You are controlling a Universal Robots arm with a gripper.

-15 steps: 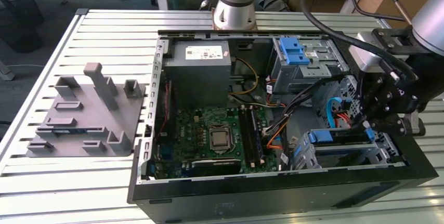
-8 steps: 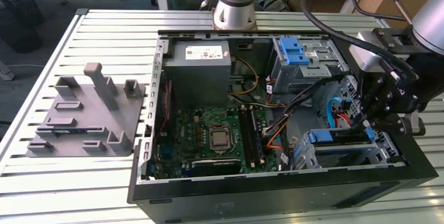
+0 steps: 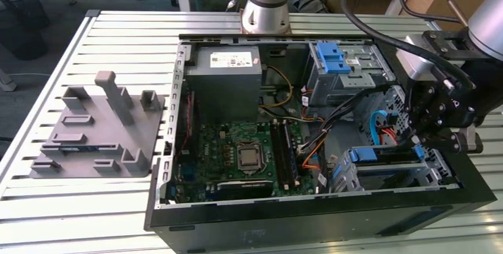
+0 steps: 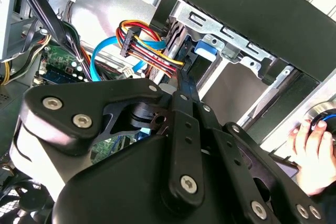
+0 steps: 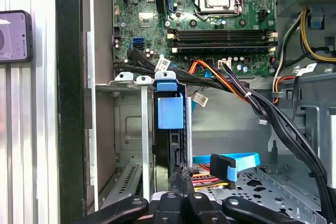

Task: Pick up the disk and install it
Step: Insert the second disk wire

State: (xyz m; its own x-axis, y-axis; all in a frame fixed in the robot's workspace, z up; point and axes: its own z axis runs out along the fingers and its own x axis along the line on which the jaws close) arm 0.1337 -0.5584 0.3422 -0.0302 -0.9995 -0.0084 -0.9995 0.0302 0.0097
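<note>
The disk (image 5: 169, 129) sits on edge in the lower cage (image 5: 128, 129), its long axis running straight ahead of the closed, empty gripper (image 5: 181, 179) just behind its rear edge.

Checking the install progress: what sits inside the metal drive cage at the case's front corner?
In the metal drive cage, the disk stands slotted on edge, its blue carrier tab showing in the first wrist view. The cage wall hides its lower body and connector end. The gripper sits just behind it.
</note>
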